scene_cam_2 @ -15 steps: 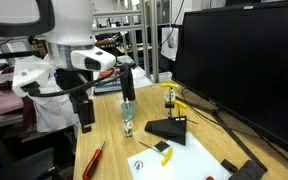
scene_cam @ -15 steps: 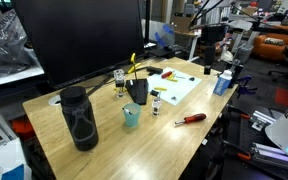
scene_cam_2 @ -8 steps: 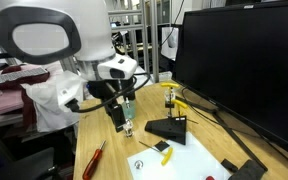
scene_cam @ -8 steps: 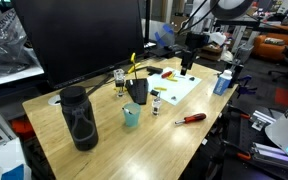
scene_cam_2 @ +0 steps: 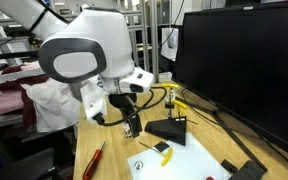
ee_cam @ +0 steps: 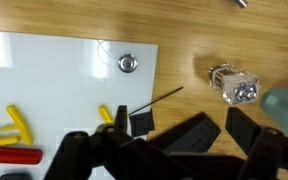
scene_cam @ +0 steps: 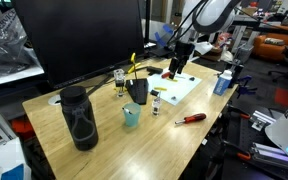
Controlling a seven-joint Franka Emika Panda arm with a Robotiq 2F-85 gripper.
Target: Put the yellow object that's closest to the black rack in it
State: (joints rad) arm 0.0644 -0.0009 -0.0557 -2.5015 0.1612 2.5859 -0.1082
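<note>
Blurred teal cup (ee_cam: 285,101) and black rack (ee_cam: 194,136), both partly outside the wrist view.

The worktop (scene_cam: 104,132) carries one black rack (scene_cam: 137,92), one teal cup (scene_cam: 131,116), one tall black mesh cylinder (scene_cam: 79,118), one red-handled tool (scene_cam: 191,119), one white sheet (scene_cam: 186,88), one blue bottle (scene_cam: 222,82) and two small clear jars: the back jar (scene_cam: 119,79) and the front jar (scene_cam: 156,102). In the wrist view three yellow sticks lie on the sheet, the yellow object (ee_cam: 108,116) and two other sticks (ee_cam: 19,124), with one red piece (ee_cam: 9,155) and one small silver disc (ee_cam: 129,63). A fourth yellow piece (scene_cam: 134,63) shows by the rack in an exterior view, and there is one large dark monitor (scene_cam: 79,35).
</note>
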